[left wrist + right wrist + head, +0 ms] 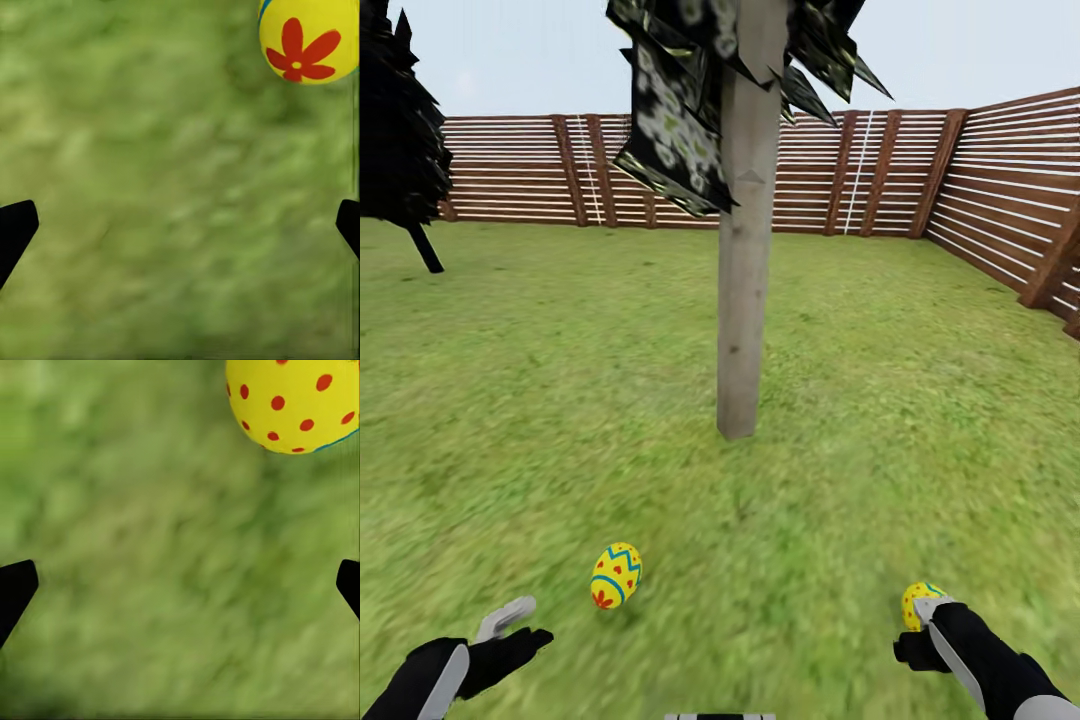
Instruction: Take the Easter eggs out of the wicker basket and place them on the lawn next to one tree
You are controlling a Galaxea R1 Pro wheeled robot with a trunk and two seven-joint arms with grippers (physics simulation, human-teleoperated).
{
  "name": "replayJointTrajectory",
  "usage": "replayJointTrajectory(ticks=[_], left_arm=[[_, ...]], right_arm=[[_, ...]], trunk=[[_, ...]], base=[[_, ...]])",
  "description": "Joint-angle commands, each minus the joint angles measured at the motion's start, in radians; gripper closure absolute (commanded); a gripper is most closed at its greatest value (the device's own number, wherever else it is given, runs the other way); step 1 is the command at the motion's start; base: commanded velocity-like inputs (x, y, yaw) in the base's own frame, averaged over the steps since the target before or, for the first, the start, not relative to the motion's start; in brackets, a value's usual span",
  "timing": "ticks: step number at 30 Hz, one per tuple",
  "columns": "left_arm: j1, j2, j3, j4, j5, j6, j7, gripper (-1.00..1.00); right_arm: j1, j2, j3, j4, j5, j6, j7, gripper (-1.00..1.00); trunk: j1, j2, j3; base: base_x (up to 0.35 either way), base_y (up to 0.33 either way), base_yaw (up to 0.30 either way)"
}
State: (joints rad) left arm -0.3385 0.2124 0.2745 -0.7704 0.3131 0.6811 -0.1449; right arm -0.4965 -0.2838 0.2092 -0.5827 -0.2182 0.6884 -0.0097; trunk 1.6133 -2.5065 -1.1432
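A yellow Easter egg (616, 575) with blue zigzags and red flowers lies on the lawn (560, 400), a little in front of the straight pale trunk of the tree (745, 300). In the left wrist view this egg (307, 41) sits off to one side of my open left gripper (180, 225), apart from it. A second egg (918, 600), yellow with red dots, lies on the grass just beyond my right gripper (922, 632). The right wrist view has that egg (296, 405) outside the open right gripper (180, 585). My left gripper (522, 625) hovers low, left of the first egg. The wicker basket is out of view.
A brown slatted fence (510, 170) closes the garden at the back and runs along the right side (1020, 220). An all-black tree (400, 150) stands at the far left. Open grass spreads around the pale trunk on all sides.
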Motion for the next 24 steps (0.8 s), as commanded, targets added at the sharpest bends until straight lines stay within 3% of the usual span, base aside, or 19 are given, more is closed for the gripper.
replayJointTrajectory(ticks=[1, 24], left_arm=[[-0.001, 0.0, 0.003, 0.0, 0.008, 0.006, -0.008, -1.0], [-0.001, 0.001, 0.002, 0.002, 0.009, 0.008, -0.009, -1.0]], right_arm=[[0.0, -0.002, 0.006, -0.002, -0.004, 0.005, -0.001, -1.0], [0.0, -0.002, 0.006, -0.002, -0.006, 0.003, 0.001, -1.0]], trunk=[[-0.001, 0.0, 0.003], [-0.011, 0.005, 0.092]], base=[[-0.021, 0.336, 0.0], [-0.001, 0.349, 0.0]])
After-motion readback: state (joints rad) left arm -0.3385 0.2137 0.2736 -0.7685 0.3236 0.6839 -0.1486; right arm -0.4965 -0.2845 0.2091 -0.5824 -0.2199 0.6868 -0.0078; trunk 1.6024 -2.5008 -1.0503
